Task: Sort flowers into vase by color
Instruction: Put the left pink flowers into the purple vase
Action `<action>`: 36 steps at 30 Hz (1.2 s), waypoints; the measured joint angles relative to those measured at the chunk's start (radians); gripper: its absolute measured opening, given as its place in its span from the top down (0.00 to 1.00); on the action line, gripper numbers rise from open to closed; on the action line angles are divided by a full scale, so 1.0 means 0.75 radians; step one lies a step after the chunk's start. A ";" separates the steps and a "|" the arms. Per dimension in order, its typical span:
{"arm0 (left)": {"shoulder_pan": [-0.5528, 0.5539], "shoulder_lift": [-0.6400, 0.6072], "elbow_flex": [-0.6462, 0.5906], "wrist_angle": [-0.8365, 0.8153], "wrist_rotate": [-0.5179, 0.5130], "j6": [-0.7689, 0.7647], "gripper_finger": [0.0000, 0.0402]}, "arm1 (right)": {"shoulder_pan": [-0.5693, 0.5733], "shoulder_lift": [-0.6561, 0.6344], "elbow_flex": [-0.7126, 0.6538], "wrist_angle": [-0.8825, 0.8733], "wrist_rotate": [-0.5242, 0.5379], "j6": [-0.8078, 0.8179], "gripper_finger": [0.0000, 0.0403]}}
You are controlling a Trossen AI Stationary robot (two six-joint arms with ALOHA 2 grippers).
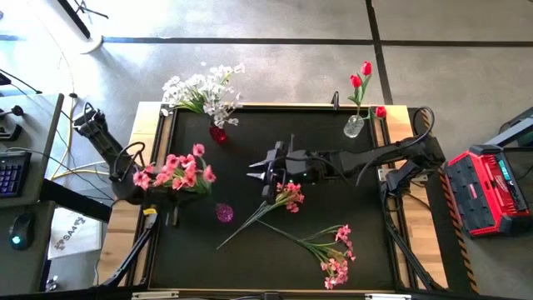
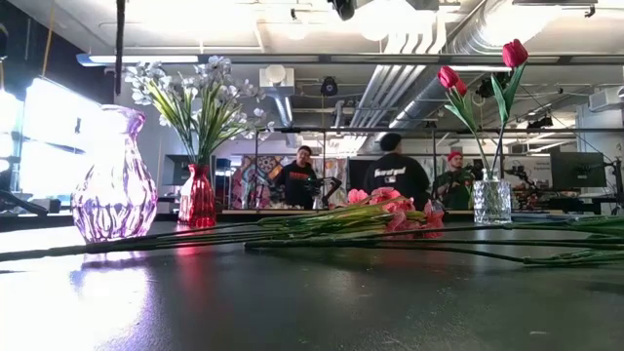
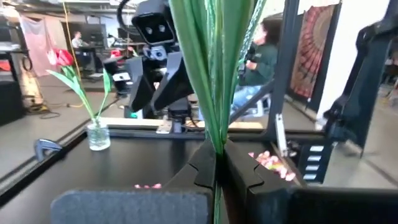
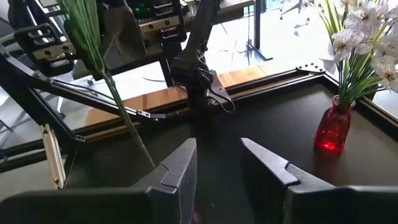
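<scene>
Four views, taken in turn. From overhead, the left claw (image 1: 166, 193) sits near the counter's (image 1: 250, 267) left edge, clenched on a pink bunch (image 1: 176, 172) whose blossoms spread above it; the small pink vase (image 1: 224, 212) stands just beside it toward the middle. The right claw (image 1: 260, 172) hangs over mid-counter, released, with a second pink spray (image 1: 288, 197) lying just beside it and a third pink spray (image 1: 335, 250) near the front right corner. White flowers (image 1: 202, 92) already fill the red vase (image 1: 217, 133) by the back edge, and red tulips (image 1: 361, 77) stand in the clear vase (image 1: 354, 126) toward the back right corner. The table-level camera adds what overhead cannot: the loose stems (image 2: 292, 232) lie flat and long across the counter, the vases stand upright, and neither claw shows. The left wrist camera alone proves the grip: fingers (image 3: 202, 168) pinched shut on the green stems (image 3: 214, 74) low down, stems rising straight. The right wrist camera shows its own fingers (image 4: 180, 171) parted with nothing between, and the held stems hanging beyond. I judge these sprays light, with thin springy stems and soft top-heavy heads; best taken on the stem, below the blossoms, where a firm pinch will not crush petals, though a slim stem may twist or slip.
</scene>
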 joint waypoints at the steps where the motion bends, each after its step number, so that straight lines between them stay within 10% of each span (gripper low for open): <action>1: -0.001 0.001 0.000 -0.016 -0.004 0.008 1.00 | 0.000 0.000 0.000 -0.001 0.000 0.000 0.73; 21: 0.037 0.164 -0.045 -0.119 -0.067 -0.204 0.97 | 0.003 0.000 0.000 -0.076 -0.001 0.099 0.73; 36: 0.037 0.318 -0.045 -0.090 -0.159 -0.464 0.53 | 0.028 0.057 0.000 -0.502 -0.024 0.624 0.73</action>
